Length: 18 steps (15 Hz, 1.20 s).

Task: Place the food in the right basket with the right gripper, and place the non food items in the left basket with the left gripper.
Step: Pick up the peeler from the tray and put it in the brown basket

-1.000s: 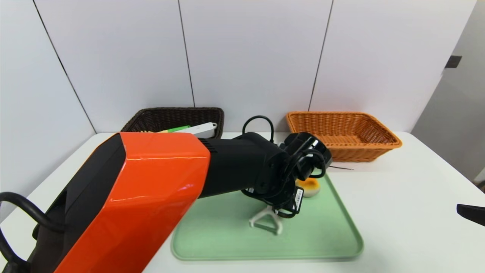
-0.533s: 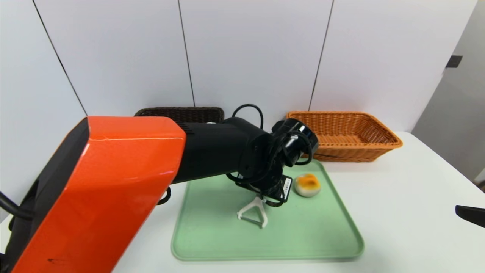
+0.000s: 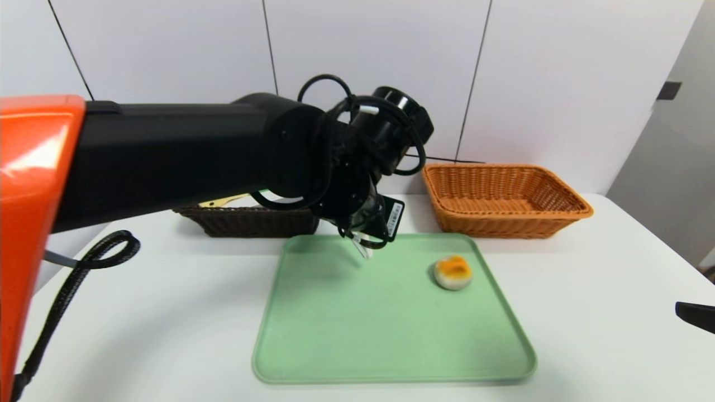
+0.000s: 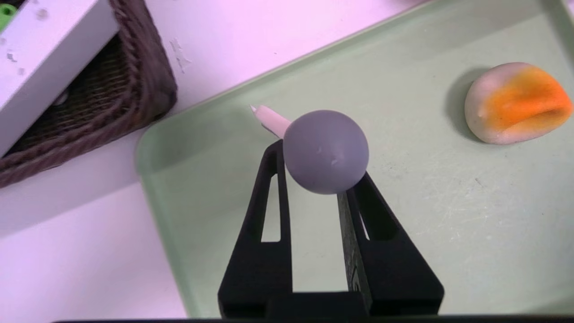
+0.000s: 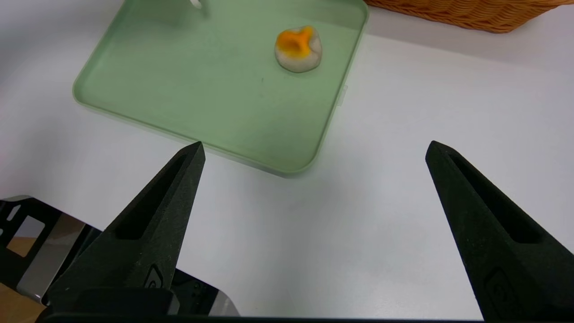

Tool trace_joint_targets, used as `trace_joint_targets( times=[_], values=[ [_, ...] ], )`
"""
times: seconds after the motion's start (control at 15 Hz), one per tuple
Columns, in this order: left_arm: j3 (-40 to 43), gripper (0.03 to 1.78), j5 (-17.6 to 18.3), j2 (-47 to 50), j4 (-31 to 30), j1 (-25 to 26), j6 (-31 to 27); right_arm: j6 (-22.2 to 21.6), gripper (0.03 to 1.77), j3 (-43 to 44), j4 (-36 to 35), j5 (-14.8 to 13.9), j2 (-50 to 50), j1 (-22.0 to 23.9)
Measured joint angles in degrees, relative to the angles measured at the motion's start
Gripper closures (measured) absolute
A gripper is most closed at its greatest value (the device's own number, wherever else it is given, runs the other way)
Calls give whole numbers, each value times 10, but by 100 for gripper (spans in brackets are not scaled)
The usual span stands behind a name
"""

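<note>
Peeler [image 4: 323, 150] clamped in left gripper [image 3: 362, 241], held in air above tray [image 3: 391, 357] far edge, at 12 o'clock from tray centre. We see dark basket [image 3: 246, 220] at 10 o'clock, white box [image 4: 40, 67] inside it. Bun [image 3: 453, 272] sits on tray at 2 o'clock. Orange basket [image 3: 503, 195] beyond at 1 o'clock. Right gripper [image 5: 314, 179] fingers spread apart, high over table [image 3: 586, 312] at 4 o'clock, holding nothing.

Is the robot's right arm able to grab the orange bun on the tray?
Probably yes. The right gripper is open and empty, and nothing lies between it and the bun on the green tray.
</note>
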<state>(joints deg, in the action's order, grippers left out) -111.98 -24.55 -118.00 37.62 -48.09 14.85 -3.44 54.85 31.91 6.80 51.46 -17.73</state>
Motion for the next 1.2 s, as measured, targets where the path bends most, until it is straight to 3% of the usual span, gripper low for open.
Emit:
trace_joint_targets(
  times=[0.47, 0.67, 0.93, 1.2],
  values=[
    [0, 147, -1, 75, 10, 2, -26, 0, 10, 1, 0, 1, -5, 0],
    [0, 147, -1, 96, 6, 32, -81, 0, 10, 2, 1, 0, -8, 0],
    [0, 147, 1, 119, -27, 121, -251, 0, 10, 1, 2, -1, -11, 0],
    [0, 147, 3, 129, -49, 209, -486, 0, 10, 0, 2, -1, -11, 0]
  ],
)
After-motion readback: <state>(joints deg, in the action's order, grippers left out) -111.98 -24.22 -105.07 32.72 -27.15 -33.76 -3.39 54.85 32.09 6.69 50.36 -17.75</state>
